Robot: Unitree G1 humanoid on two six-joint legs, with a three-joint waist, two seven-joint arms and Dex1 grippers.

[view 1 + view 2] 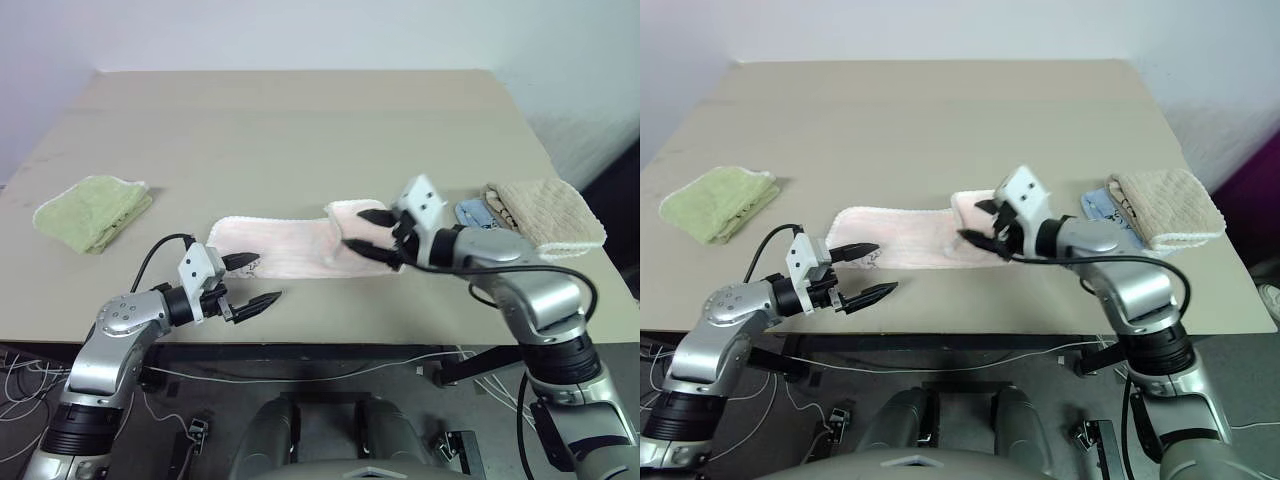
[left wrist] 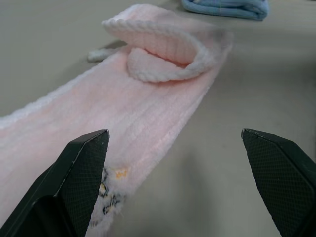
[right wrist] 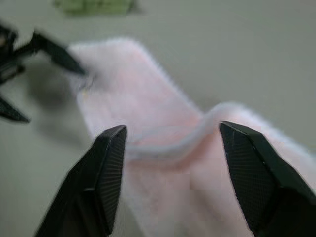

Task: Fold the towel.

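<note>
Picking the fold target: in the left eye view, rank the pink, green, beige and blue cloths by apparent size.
1. pink towel
2. green towel and beige towel, too alike to rank
3. blue cloth, mostly hidden

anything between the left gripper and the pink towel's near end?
Nothing visible. The left gripper is open at the towel's left end, one finger over the cloth, the other over bare table. The right gripper is open above the folded-over right end, well clear. Green towel lies far off.
</note>
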